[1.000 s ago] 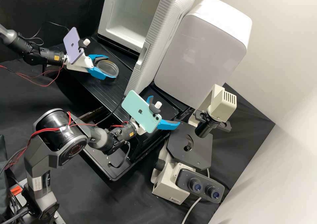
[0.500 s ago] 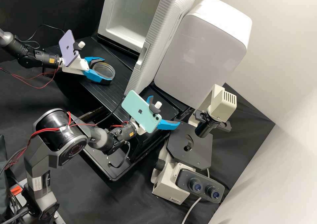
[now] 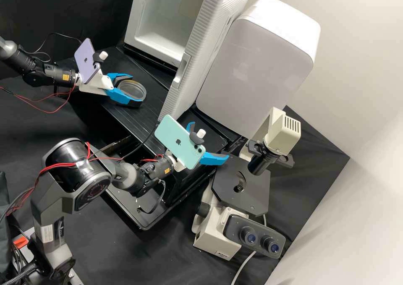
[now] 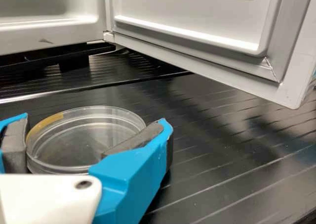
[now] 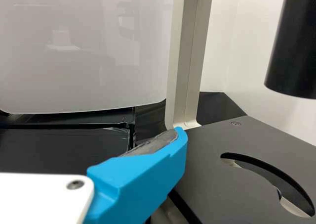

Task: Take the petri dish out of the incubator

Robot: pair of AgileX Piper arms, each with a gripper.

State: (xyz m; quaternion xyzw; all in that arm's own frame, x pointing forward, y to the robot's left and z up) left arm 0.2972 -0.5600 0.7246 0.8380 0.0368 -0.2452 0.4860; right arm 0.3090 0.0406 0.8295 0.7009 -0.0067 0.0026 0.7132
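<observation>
Over on the left, the left gripper is clamped on the clear petri dish, one blue finger against each side of its rim. The dish is down at the black ridged platform, just in front of the open white incubator (its door swung wide). Further right, the right gripper hangs at the edge of the black stage of the microscope; it is wide open.

The left arm comes in from the far left with its wrist tipped slightly down. Its left gripper has both blue fingers pressed against the petri dish. The right arm stands nearer, its forearm level, with the right gripper held out flat.
</observation>
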